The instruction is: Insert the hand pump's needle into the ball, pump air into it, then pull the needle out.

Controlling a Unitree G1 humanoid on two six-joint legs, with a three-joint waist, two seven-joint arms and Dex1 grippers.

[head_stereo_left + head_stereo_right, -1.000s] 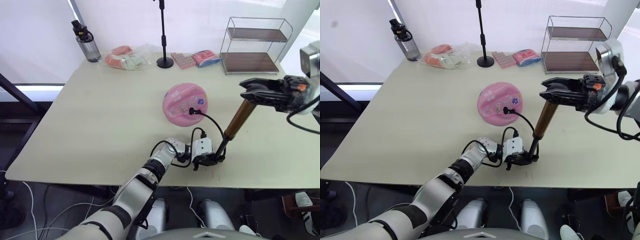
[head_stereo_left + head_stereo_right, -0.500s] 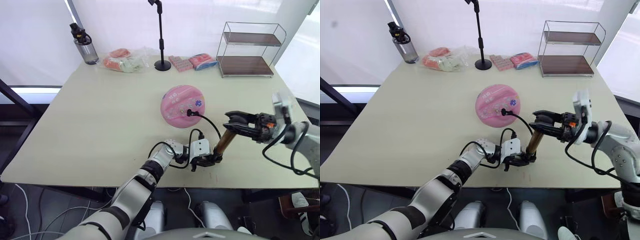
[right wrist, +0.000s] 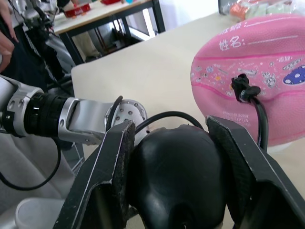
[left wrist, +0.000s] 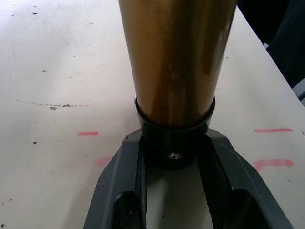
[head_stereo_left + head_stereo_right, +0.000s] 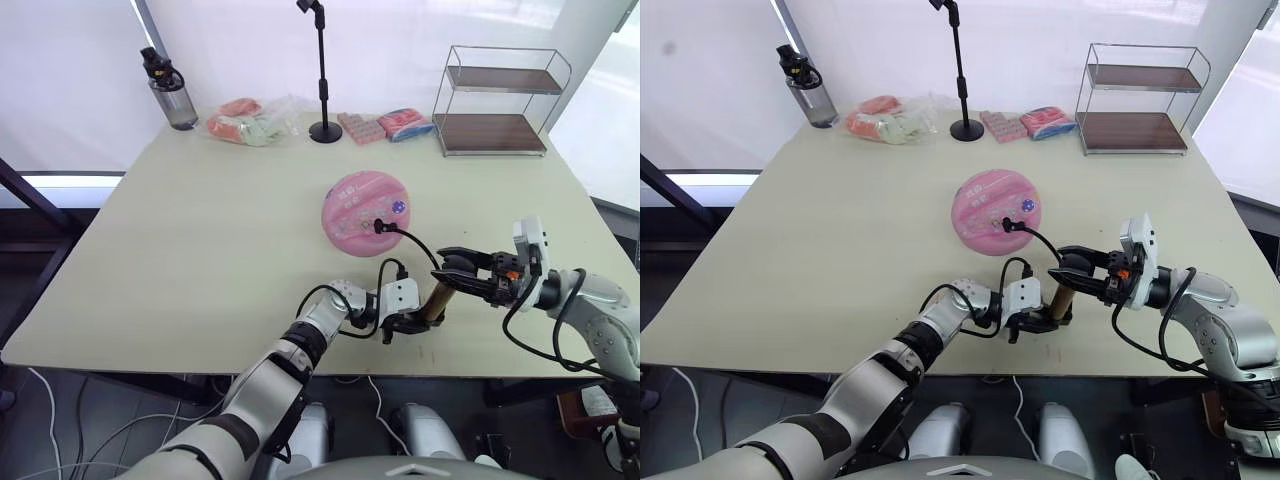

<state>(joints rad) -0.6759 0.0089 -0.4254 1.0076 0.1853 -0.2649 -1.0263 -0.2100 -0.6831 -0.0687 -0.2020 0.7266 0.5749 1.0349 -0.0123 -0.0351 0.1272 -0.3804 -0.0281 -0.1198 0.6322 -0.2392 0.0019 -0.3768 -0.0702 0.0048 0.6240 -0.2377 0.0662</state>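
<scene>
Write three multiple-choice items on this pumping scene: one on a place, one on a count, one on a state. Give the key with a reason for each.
1. Where is the needle's black fitting?
A. lying on the table
B. plugged into the ball
C. on the wire shelf

2. How many tiers has the wire shelf?
A. two
B. three
C. four

3. What does the left gripper hold?
A. nothing
B. the water bottle
C. the hand pump's base

Key: 1 B, the fitting sits in the ball. 2 A, the wire shelf shows two boards. 3 C, the left gripper has its fingers on either side of the hand pump's black base.
</scene>
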